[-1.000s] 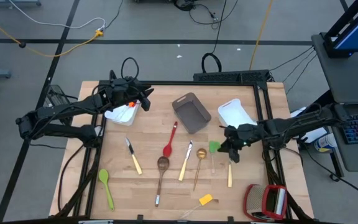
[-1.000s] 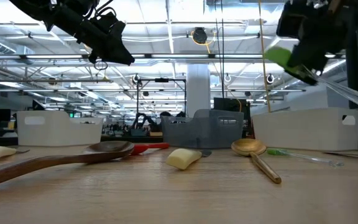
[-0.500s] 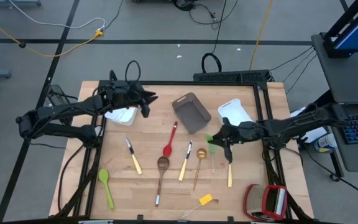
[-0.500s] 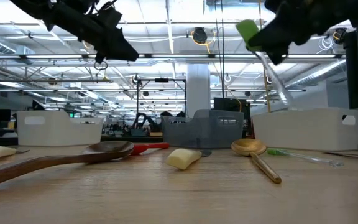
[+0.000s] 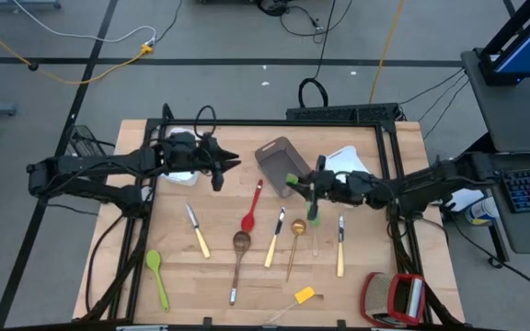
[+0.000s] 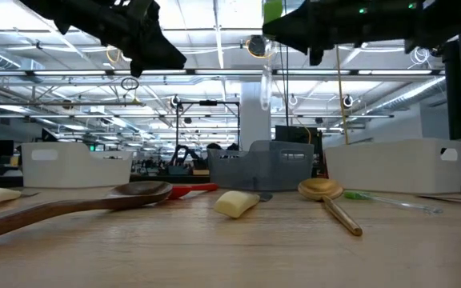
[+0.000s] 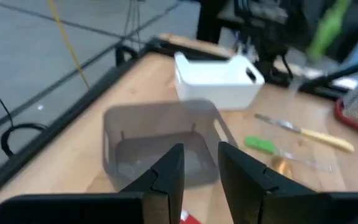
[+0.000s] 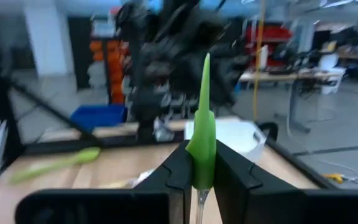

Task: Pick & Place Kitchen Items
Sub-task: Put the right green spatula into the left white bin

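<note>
My right gripper (image 5: 304, 187) hovers beside the grey bin (image 5: 279, 165), shut on a green spatula (image 8: 204, 118) that has a clear handle. My left gripper (image 5: 226, 168) is open and empty, in the air left of that bin (image 7: 157, 146). Lying flat on the table are a second green spatula (image 5: 313, 219), a red spoon (image 5: 251, 210), a wooden spoon (image 5: 239, 253), a gold spoon (image 5: 294, 241), three pale-handled knives (image 5: 196, 232), (image 5: 274, 239), (image 5: 340, 246), a green spoon (image 5: 156, 276) and a yellow piece (image 5: 304, 295). My right gripper pinches the lower end of the spatula's green blade (image 8: 202, 171) between its two fingers. The fingers come about level from the table's right side and lie across the spatula. It is lifted clear and near upright: the blade sticks up and the clear handle (image 6: 266, 88) hangs below the fingers.
A white bin (image 5: 348, 165) stands right of the grey one. Another white bin (image 5: 180, 147) sits at the far left, mostly under my left arm. A bulky red-and-silver object (image 5: 394, 296) lies at the near right corner.
My right gripper has risen and travelled toward the table's left, up to the grey bin, tipping from pointing down to about level. The green spatula has swung with it, so its blade now points up and its handle down. My left gripper has swung right toward the grey bin.
</note>
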{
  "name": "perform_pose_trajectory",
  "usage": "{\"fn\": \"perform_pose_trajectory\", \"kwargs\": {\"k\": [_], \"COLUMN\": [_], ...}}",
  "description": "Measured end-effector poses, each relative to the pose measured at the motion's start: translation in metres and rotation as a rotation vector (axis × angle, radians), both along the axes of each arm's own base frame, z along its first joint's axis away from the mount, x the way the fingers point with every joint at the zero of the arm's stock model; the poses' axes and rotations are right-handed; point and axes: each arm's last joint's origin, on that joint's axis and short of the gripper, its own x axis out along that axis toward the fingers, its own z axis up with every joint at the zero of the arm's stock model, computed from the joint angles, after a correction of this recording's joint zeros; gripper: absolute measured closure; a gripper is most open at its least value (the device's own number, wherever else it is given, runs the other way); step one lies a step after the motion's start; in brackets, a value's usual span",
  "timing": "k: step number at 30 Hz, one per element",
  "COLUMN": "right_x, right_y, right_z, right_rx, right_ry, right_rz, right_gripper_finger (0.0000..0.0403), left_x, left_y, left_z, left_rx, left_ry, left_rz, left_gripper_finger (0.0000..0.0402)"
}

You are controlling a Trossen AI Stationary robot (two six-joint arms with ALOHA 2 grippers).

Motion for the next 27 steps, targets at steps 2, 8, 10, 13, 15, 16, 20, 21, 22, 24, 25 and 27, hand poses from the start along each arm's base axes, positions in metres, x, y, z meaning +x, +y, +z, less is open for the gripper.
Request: {"fn": "perform_pose_trajectory", "kwargs": {"k": [2, 8, 10, 13, 15, 16, 20, 21, 22, 24, 25, 27], "right_x": [0.004, 0.012, 0.013, 0.015, 0.015, 0.015, 0.014, 0.014, 0.014, 0.014, 0.015, 0.017], "right_y": [-0.005, -0.018, -0.021, -0.025, -0.028, -0.029, -0.033, -0.034, -0.036, -0.037, -0.038, -0.038], "right_z": [-0.002, -0.008, -0.009, -0.010, -0.009, -0.009, -0.007, -0.007, -0.007, -0.006, -0.005, -0.002], "right_rx": [0.011, 0.049, 0.049, 0.041, 0.046, 0.051, 0.061, 0.061, 0.060, 0.059, 0.059, 0.058], "right_ry": [-0.032, -0.107, -0.127, -0.162, -0.183, -0.196, -0.222, -0.224, -0.224, -0.224, -0.226, -0.229], "right_rz": [-0.017, -0.057, -0.067, -0.030, 0.012, 0.030, 0.039, 0.034, 0.032, 0.026, 0.024, 0.024], "right_gripper_finger": [0.0367, 0.0364, 0.0365, 0.0367, 0.0366, 0.0366, 0.0366, 0.0366, 0.0367, 0.0367, 0.0367, 0.0367], "left_x": [0.002, 0.021, 0.028, 0.041, 0.049, 0.053, 0.065, 0.067, 0.069, 0.072, 0.072, 0.074], "left_y": [-0.003, -0.011, -0.013, -0.014, -0.014, -0.014, -0.014, -0.014, -0.014, -0.015, -0.015, -0.016], "left_z": [-0.001, -0.010, -0.013, -0.021, -0.026, -0.028, -0.040, -0.042, -0.044, -0.047, -0.048, -0.049], "left_rx": [0.000, 0.007, 0.022, 0.030, 0.037, 0.043, 0.061, 0.062, 0.061, 0.062, 0.063, 0.072], "left_ry": [-0.001, -0.019, -0.032, -0.053, -0.079, -0.090, -0.105, -0.106, -0.112, -0.118, -0.115, -0.124], "left_rz": [-0.016, -0.064, -0.080, -0.093, -0.099, -0.102, -0.114, -0.122, -0.132, -0.169, -0.189, -0.219], "left_gripper_finger": [0.0302, 0.0302, 0.0302, 0.0302, 0.0302, 0.0302, 0.0302, 0.0302, 0.0302, 0.0302, 0.0302, 0.0302]}}
